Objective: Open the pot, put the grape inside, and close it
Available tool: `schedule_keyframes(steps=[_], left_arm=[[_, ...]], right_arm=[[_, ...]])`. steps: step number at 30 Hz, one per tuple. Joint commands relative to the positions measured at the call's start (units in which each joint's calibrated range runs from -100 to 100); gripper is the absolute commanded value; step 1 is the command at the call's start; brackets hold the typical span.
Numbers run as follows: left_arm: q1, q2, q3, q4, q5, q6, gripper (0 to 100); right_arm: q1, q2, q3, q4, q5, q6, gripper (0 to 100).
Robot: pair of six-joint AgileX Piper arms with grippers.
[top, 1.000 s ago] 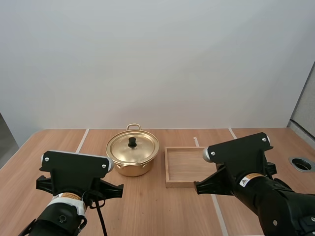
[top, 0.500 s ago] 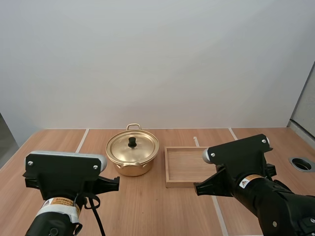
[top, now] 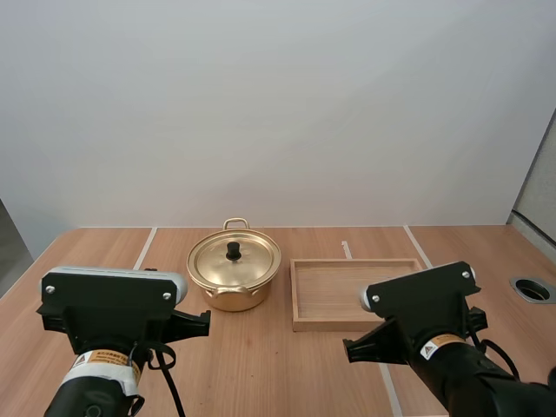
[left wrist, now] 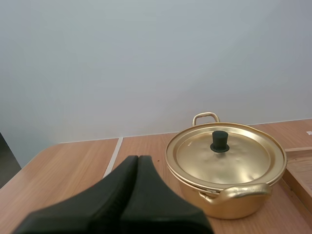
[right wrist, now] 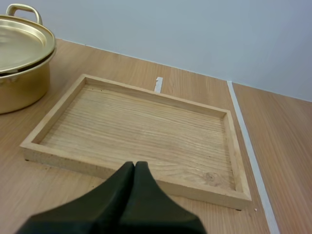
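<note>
On table [top: 261,373]: one lidded pot [top: 234,270], one wooden tray [top: 334,326] | left pincer [left wrist: 138,158] pressed together | right pincer [right wrist: 134,165] pressed together

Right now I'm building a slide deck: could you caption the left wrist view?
Shut black left gripper faces a lidded round gold metal pot with a black knob on a wooden table.

Gold pot [top: 234,276] sits upright, lid [top: 234,259] on, just left of wooden tray [top: 300,295].
</note>
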Motion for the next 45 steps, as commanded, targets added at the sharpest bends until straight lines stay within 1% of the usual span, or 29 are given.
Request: schedule_keyframes(steps=[1,6,11,14,16,18,21,23,24,26,29,31,33,35,39,43,45], left_arm=[[0.13,-0.4,0.0,-0.3,-1.2,-0.6,0],[0.13,-0.4,0.0,-0.3,-1.2,-0.6,0],[0.13,-0.4,0.0,-0.3,-1.2,-0.6,0],[0.13,-0.4,0.0,-0.3,-1.2,-0.6,0],[0.13,-0.4,0.0,-2.0,-1.3,-0.6,0],[0.13,-0.4,0.0,-1.9,-2.0,0.4,0],[0.13,-0.4,0.0,-2.1,-6.0,4.3,0],[0.13,-0.4,0.0,-3.5,-8.8,4.4,0],[0.13,-0.4,0.0,-5.2,-10.4,4.4,0],[0.13,-0.4,0.0,-6.0,-13.3,5.2,0],[0.13,-0.4,0.0,-6.6,-20.5,9.9,0],[0.13,-0.4,0.0,-8.9,-24.6,10.9,0],[0.13,-0.4,0.0,-12.1,-29.6,10.9,0],[0.13,-0.4,0.0,-15.0,-31.4,10.9,0],[0.13,-0.4,0.0,-19.0,-23.2,12.1,0],[0.13,-0.4,0.0,-26.4,-15.1,14.7,0],[0.13,-0.4,0.0,-27.5,-10.7,15.6,0]], right_arm=[[0.2,-5.6,0.4,-1.1,2.9,-0.4,0],[0.2,-13.2,0.4,-1.3,5.1,-0.5,0],[0.3,-13.2,0.4,-0.9,8.2,0.0,0],[0.3,-13.2,0.4,0.7,9.1,1.8,0],[0.3,-13.2,0.4,0.7,9.3,2.6,0],[0.3,-13.2,0.4,0.7,9.3,2.6,0],[0.3,-13.2,0.4,0.7,9.3,2.6,0],[0.3,-13.2,0.4,0.7,9.3,2.7,0],[0.3,-13.2,0.4,0.7,9.3,3.5,0],[0.3,-13.2,0.4,0.3,9.3,5.2,0],[0.3,-13.2,0.4,-2.2,9.3,9.3,0],[0.3,-13.2,0.4,-3.5,9.3,11.5,0],[0.3,-13.2,0.4,-3.6,9.3,11.7,0],[0.3,-13.2,0.4,-3.6,9.3,11.7,0],[0.3,-13.2,0.4,-3.6,9.1,12.8,0],[0.3,-13.2,0.4,-3.6,9.1,12.9,0],[0.3,-13.2,0.4,-3.6,9.1,12.9,0]])
